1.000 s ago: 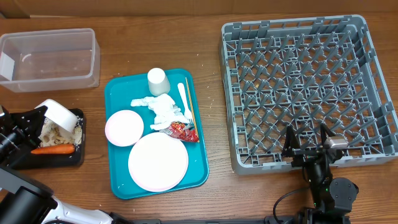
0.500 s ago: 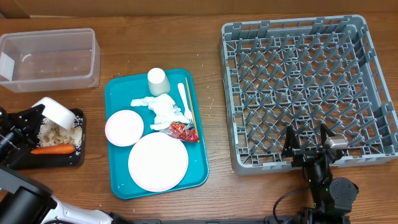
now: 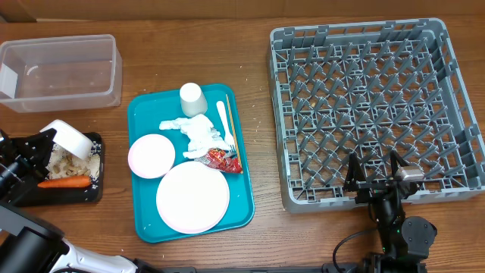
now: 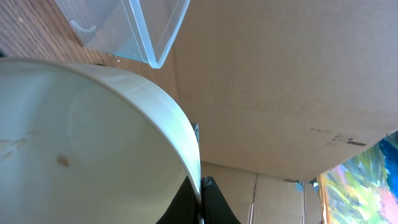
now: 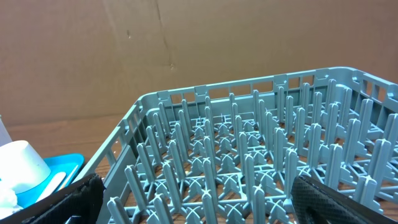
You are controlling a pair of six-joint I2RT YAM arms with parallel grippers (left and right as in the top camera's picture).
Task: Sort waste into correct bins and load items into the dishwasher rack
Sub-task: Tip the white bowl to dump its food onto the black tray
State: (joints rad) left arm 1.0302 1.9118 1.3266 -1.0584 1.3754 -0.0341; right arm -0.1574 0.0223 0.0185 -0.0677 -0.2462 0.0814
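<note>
Bowl [image 3: 70,139] | overhead: tilted over black tray [image 3: 45,196] | left wrist: specks [image 4: 62,161] inside

Overhead camera straight down on my whole table [image 3: 258,53], my left wrist camera tilted upward, tight against a white bowl [image 4: 93,137], sharing the clear tub [image 4: 143,25] with overhead, my right wrist camera low, near, facing across the dishwasher rack [image 5: 249,162]

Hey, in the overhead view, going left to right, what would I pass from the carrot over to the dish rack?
Carrot → small round dish → white cup → white fork → dishwasher rack. The big plate, tissue and wrapper overlap these, so they are left out.
</note>
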